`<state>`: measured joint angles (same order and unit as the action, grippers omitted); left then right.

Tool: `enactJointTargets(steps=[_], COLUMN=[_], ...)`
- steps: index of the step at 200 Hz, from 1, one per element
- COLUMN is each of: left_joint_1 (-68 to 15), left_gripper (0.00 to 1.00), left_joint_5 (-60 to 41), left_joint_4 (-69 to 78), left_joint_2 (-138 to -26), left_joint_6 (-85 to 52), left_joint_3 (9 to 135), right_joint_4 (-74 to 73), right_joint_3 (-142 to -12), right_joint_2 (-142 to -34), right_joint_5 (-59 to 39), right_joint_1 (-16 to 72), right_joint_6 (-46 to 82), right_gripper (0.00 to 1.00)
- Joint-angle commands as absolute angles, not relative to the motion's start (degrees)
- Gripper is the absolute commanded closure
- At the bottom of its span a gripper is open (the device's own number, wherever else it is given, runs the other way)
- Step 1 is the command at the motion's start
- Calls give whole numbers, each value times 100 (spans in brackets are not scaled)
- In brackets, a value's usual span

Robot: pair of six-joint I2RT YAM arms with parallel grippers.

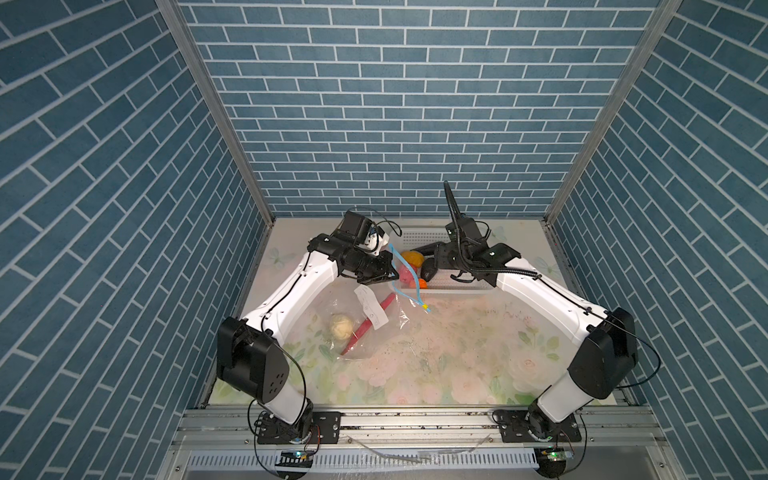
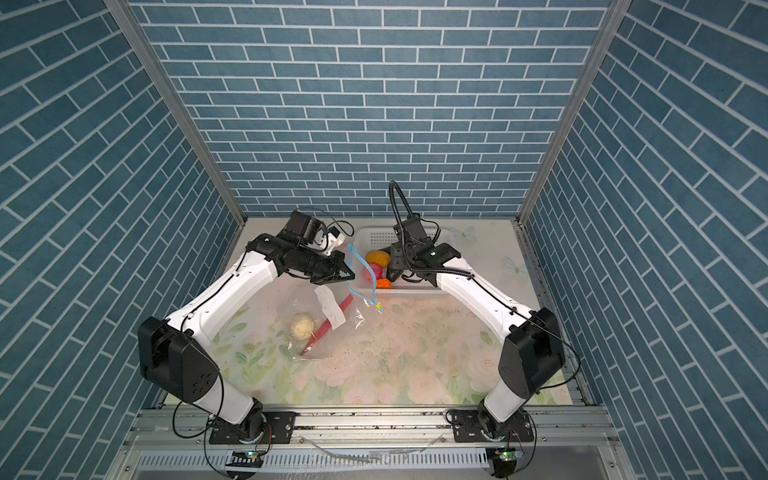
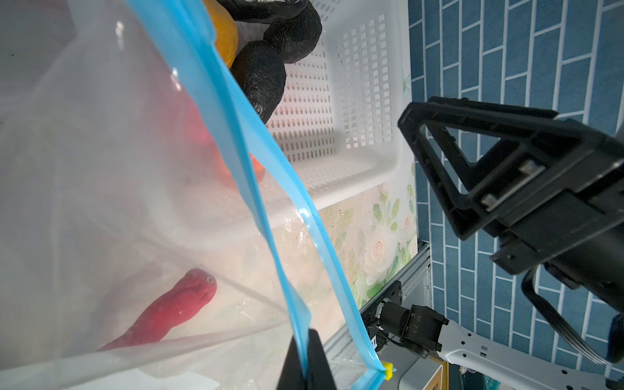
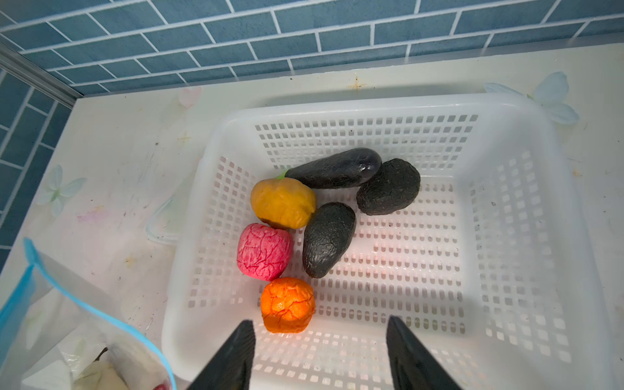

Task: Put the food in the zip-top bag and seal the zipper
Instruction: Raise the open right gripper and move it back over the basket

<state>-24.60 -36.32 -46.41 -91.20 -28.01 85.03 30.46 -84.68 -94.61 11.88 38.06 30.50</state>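
Observation:
The clear zip-top bag (image 1: 374, 332) lies left of centre, its mouth lifted. My left gripper (image 3: 305, 366) is shut on one lip of the light-blue zipper (image 3: 243, 141); the other lip hangs apart, with the yellow slider (image 3: 388, 368) at the end. Inside the bag are a cream ball (image 1: 340, 326) and a long red strip (image 1: 368, 321). My right gripper (image 4: 320, 341) hangs open and empty over the basket, just short of an orange piece (image 4: 287, 304). Beyond it lie a pink ball (image 4: 264, 251), a yellow piece (image 4: 283, 202) and three black ovals (image 4: 328, 238).
The white perforated basket (image 4: 506, 111) stands at the back of the floral table (image 1: 457, 365), right beside the raised bag mouth. Blue brick walls close in the back and both sides. Both arms reach in from the front rail.

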Motion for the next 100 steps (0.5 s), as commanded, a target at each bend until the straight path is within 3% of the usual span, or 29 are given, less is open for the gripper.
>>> enactJointTargets(steps=[1, 53, 100], left_joint_1=[-2417, -2417, -2417], left_gripper=[100, 100, 100], left_joint_5=[-3656, -3655, -3647], left_joint_4=[-4658, -4636, -4585], left_joint_2=[-9012, -8988, -8994], left_joint_6=[-2705, -2698, -2681], left_joint_3=[8415, 8351, 8298], right_joint_4=[3595, 3991, 4140], right_joint_3=[-9009, -9644, -10123], right_joint_2=[-9804, -10583, -11228], right_joint_5=[1018, 591, 414], right_joint_1=[3713, 3490, 3393], right_joint_6=[2852, 2892, 2909], right_gripper=[35, 34, 27])
